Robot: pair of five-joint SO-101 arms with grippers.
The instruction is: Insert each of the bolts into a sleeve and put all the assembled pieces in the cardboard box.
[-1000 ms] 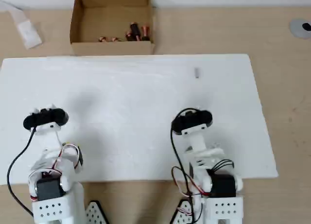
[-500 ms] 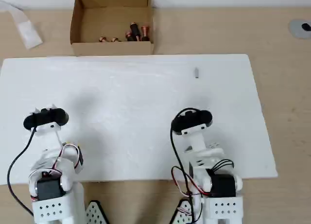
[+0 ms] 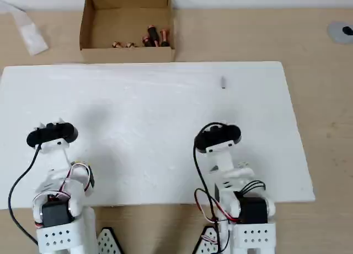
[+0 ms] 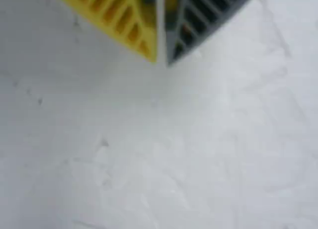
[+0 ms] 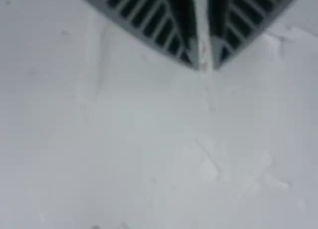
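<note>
**Q:** Where do the bolts and sleeves stand?

**A:** A cluster of copper-coloured pieces [image 3: 154,37] lies against the near wall of the cardboard box [image 3: 86,28], which sits at the far side of the table [image 3: 322,88]. One small grey piece [image 3: 223,82] lies alone on the white sheet [image 3: 143,111], well apart from the box. Whether it is a bolt or a sleeve cannot be told.

**Q:** And the hands?

**A:** The left hand [image 4: 161,57], one finger yellow and one grey, is closed on nothing just above the sheet. The right hand [image 5: 203,65] is closed to a sliver and is also empty. Both arms sit folded at the sheet's near edge, probably parked because the work looks nearly finished apart from the grey piece.
</note>
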